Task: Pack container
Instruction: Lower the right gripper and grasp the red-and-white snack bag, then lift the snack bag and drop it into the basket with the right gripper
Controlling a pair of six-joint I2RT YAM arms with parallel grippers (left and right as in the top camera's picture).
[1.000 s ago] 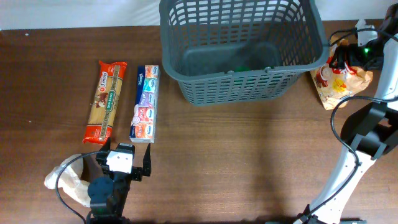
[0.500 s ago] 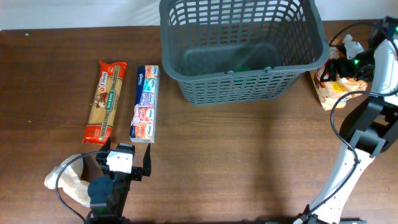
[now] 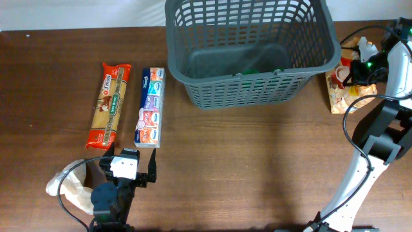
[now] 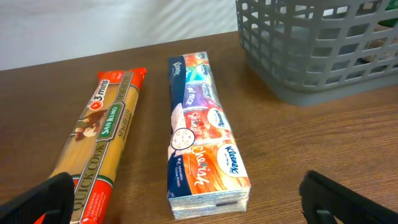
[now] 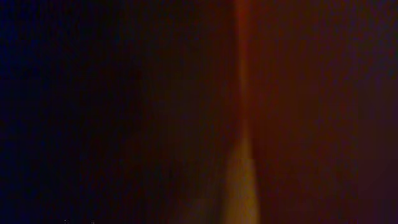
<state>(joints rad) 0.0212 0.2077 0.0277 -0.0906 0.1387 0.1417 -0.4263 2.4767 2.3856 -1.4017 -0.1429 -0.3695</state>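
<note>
The container [image 3: 251, 78], a big dark grey lattice basket, stands at the back centre, with something green showing on its floor. Just right of it lies a red and yellow snack bag [image 3: 340, 96]. My right gripper [image 3: 353, 69] is down on the bag's top and shut on it; the right wrist view is dark with only a red-orange blur. My left gripper [image 3: 132, 173] stands open near the front left, its jaws wide apart. Just ahead of it are a pack of tissues [image 4: 202, 137] and a pasta packet [image 4: 99, 143], both untouched.
A crumpled pale bag [image 3: 67, 183] lies by the left arm's base at the front left. The pasta packet [image 3: 109, 105] and tissues [image 3: 150, 107] lie side by side left of the basket [image 4: 311, 68]. The right arm's cable loops over the table's right edge.
The right gripper came down onto the snack bag and shut on it; the bag now looks pinched and narrower. The left arm has not moved.
</note>
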